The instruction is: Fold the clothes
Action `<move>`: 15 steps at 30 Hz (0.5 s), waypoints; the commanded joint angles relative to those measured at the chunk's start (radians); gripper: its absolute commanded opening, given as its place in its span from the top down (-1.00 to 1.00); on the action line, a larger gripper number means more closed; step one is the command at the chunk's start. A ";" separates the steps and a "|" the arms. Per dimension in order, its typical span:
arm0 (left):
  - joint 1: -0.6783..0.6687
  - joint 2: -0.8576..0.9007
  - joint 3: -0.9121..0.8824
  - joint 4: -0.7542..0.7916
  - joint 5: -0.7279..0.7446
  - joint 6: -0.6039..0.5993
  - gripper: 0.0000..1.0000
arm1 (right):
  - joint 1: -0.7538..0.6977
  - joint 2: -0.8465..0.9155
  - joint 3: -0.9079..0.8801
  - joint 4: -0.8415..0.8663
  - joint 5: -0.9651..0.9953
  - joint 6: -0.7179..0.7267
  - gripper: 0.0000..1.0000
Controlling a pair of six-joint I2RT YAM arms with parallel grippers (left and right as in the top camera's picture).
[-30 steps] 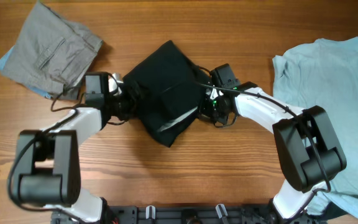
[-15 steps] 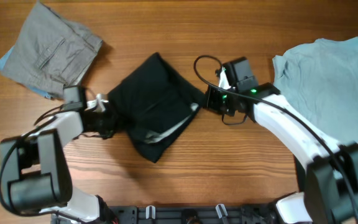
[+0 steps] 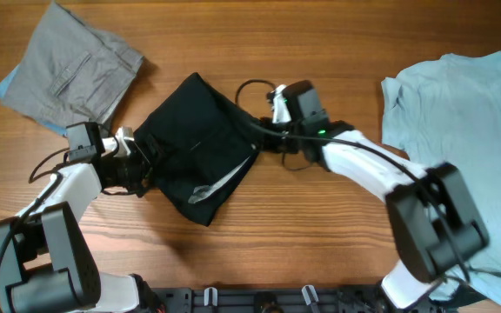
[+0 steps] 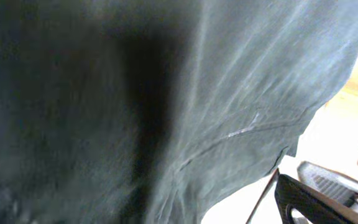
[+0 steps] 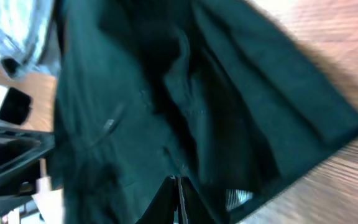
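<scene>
A black garment (image 3: 194, 148) lies partly folded at the table's middle, one corner turned up with a pale lining showing. My left gripper (image 3: 139, 161) is at its left edge. In the left wrist view the black cloth (image 4: 135, 112) fills most of the frame and a finger shows at the lower right; the gripper is wide open. My right gripper (image 3: 263, 139) touches the garment's right edge. In the right wrist view its fingers (image 5: 178, 182) are pressed together with their tips over the black garment (image 5: 135, 124).
Folded grey shorts (image 3: 76, 69) lie at the back left on something light blue (image 3: 7, 87). A light blue shirt (image 3: 459, 122) is spread at the right. The wooden table (image 3: 320, 235) shows at the front.
The black garment has slid to the left with my left gripper. My right gripper has followed it leftward, from beside the garment's right edge to touching that edge.
</scene>
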 commanded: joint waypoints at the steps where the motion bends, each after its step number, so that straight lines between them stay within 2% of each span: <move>1: -0.023 0.031 -0.035 -0.081 -0.089 0.015 -1.00 | 0.000 0.121 0.001 0.039 -0.034 0.048 0.91; 6: -0.051 0.032 -0.048 -0.086 -0.089 -0.001 -1.00 | 0.000 0.229 0.001 0.066 -0.045 0.096 0.90; 8: -0.061 0.033 -0.058 -0.052 -0.088 -0.046 -1.00 | 0.000 0.244 0.001 0.063 -0.045 0.108 0.91; 15: -0.109 0.060 -0.117 0.217 -0.090 -0.182 -0.99 | 0.000 0.245 0.001 0.024 -0.043 0.110 0.91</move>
